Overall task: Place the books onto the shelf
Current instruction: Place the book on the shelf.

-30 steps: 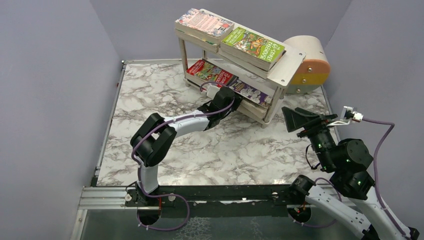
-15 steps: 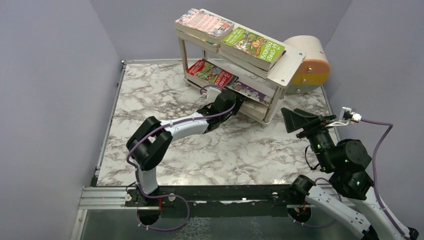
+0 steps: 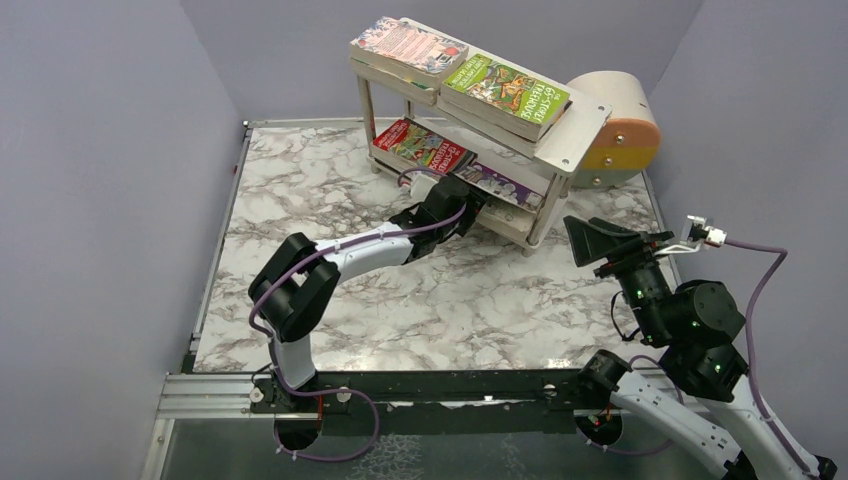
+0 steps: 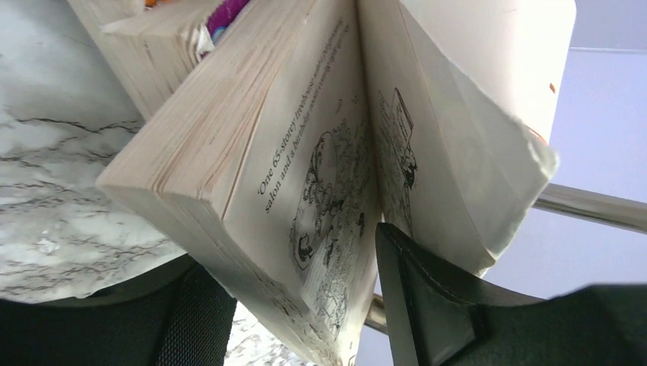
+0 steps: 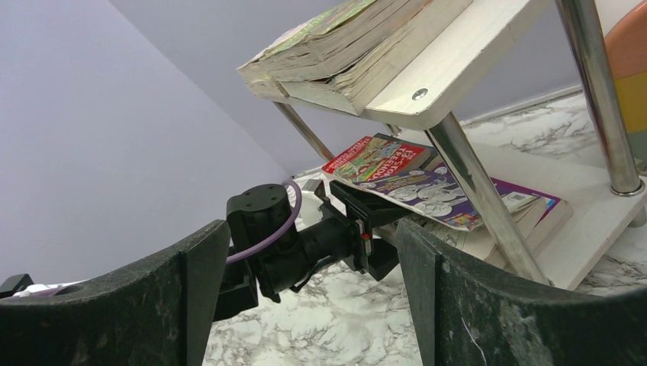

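— Looking down from above, where are the books?
— All on the shelf (image 3: pixel 578 132), at the far side of the marbled surface (image 3: pixel 300 200). A pink-patterned book (image 3: pixel 408 45) and a green book (image 3: pixel 505 92) lie flat on the top board. A red book (image 3: pixel 420 143) and a purple book (image 3: pixel 503 186) lie on the lower one. A round box (image 3: pixel 620 125) sits just right of the shelf.
— And the arms?
— The left gripper (image 3: pixel 470 205) is at the near edge of the lower board, right at the purple book. The right gripper (image 3: pixel 592 238) hangs off to the right, spread wide and holding nothing.
— The left wrist view?
— A book gapes open, with printed drawings showing. One finger (image 4: pixel 420 313) pokes into the gap, and the other sits beyond a thick block of pages. The fingers stand apart, but I cannot tell whether they squeeze the pages.
— The right wrist?
— Between its own wide fingers you see the left gripper at the purple book's edge, on the lower board.
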Robot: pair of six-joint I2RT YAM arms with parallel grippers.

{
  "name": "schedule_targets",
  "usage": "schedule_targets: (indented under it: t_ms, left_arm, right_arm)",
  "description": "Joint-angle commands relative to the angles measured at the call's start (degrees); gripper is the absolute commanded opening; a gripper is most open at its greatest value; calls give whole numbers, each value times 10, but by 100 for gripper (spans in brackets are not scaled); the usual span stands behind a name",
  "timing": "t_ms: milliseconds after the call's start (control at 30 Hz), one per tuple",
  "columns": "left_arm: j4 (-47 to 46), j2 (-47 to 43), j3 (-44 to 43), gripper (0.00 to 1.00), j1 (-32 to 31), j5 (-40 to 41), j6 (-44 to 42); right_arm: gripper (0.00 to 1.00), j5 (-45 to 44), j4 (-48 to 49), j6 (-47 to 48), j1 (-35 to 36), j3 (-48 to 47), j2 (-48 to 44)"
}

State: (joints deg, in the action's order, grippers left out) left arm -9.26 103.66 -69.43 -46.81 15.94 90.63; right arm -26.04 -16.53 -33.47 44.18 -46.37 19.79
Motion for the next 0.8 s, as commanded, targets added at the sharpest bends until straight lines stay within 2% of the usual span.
schedule_targets:
  t_ms: [0, 400, 667, 767]
  left_arm:
    - [47, -31, -17, 55, 15, -24, -17]
    - [50, -59, 28, 55, 29, -58, -33]
    - [59, -114, 73, 55, 30, -94, -46]
    - [59, -133, 94, 49, 29, -108, -38]
  right_arm:
    - [79, 13, 4, -8, 1, 8, -5]
    - [79, 20, 13, -12, 0, 15, 9]
    - [79, 25, 22, -11, 1, 17, 19]
    - [79, 28, 26, -10, 1, 17, 25]
